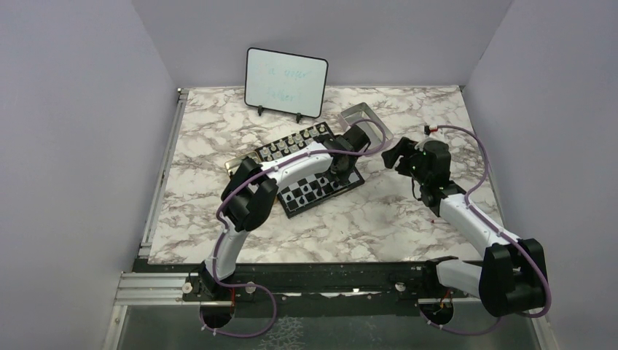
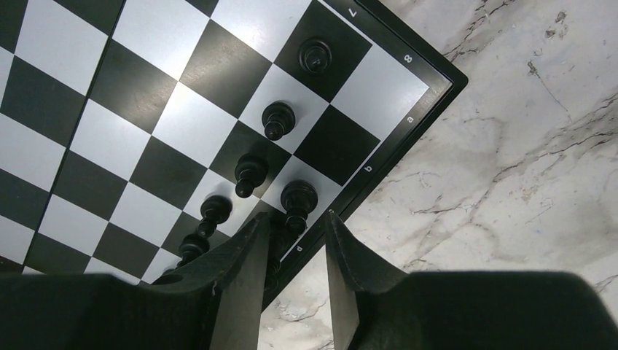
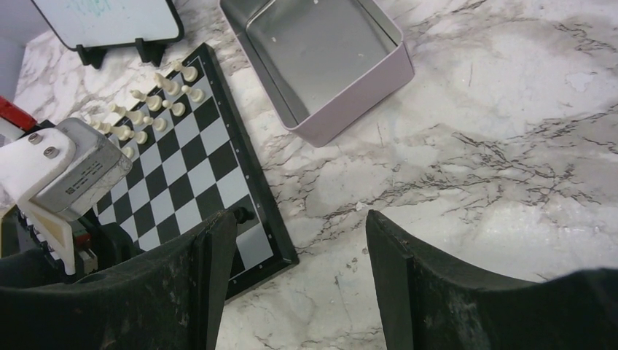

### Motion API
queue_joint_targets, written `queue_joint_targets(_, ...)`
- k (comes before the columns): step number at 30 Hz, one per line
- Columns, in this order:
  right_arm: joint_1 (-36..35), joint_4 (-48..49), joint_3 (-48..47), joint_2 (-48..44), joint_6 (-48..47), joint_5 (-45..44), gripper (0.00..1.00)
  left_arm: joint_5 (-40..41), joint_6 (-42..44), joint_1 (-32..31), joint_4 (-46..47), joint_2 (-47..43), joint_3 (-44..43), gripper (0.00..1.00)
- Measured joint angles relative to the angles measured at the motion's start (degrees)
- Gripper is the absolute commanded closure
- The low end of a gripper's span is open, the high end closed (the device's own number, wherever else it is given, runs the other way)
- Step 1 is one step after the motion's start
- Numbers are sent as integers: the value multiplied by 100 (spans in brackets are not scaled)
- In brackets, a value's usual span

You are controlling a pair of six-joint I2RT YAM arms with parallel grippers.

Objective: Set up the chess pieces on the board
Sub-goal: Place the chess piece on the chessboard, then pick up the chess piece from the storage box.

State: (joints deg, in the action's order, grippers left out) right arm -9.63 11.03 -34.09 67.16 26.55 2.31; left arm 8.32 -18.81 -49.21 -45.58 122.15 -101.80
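The board (image 1: 288,162) lies mid-table, with pale figures along its far edge and black chess pieces (image 1: 310,191) along its near edge. In the left wrist view several black pieces stand near the board's (image 2: 146,95) corner: one (image 2: 315,55), one (image 2: 278,119), one (image 2: 250,173). My left gripper (image 2: 297,219) hangs over the board's rim, jaws a little apart on either side of the top of a black piece (image 2: 299,197), not touching it. My right gripper (image 3: 300,219) is wide open and empty over bare marble beside the board's corner (image 3: 280,251). One black piece (image 3: 243,214) shows by its left finger.
A grey metal tray (image 3: 321,58) lies on the marble behind the board, also in the top view (image 1: 362,117). A small whiteboard (image 1: 286,82) stands at the back. Pale figures (image 3: 157,98) crowd the board's far end. The left arm (image 1: 291,164) crosses above the board.
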Motion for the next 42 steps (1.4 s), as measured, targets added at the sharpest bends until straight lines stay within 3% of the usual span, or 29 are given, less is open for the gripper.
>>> queue_joint_targets(8,0,-35,-7,37,197,485,31,4,-39,15,-92,-332,-31,64)
queue_joint_targets(16,2,-407,-229,216,243,1064,31,225,-48,334,-131,-1357,52,65)
queue_joint_targets(33,2,-428,-184,76,199,1244,31,468,-39,2791,361,-3357,2774,67)
queue_joint_targets(42,2,-428,-184,76,197,1246,31,328,-15,3613,883,-3388,3388,68)
